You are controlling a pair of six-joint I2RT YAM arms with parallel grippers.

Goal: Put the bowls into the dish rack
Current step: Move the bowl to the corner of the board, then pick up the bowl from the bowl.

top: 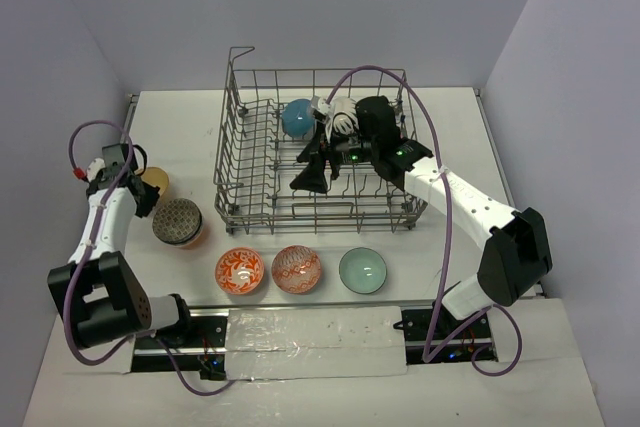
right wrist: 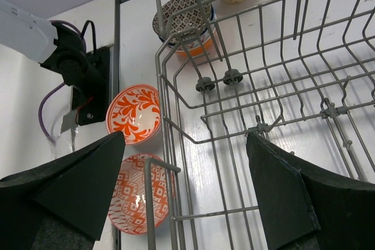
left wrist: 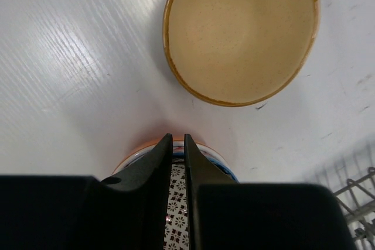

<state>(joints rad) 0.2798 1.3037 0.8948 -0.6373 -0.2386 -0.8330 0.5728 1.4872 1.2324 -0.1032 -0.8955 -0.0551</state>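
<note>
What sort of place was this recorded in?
Probably a lab test cell, not a kitchen: a white table boxed in by plain panels, with a wire dish rack and loose bowls laid out.

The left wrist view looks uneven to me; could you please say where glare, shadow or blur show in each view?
Left wrist: streaky glare on the table, tan bowl sharp, left fingers dark and featureless. Right wrist: dish rack wires crisp, casting shadows, right fingers soft-edged. Top external: even light, soft shadows.
</note>
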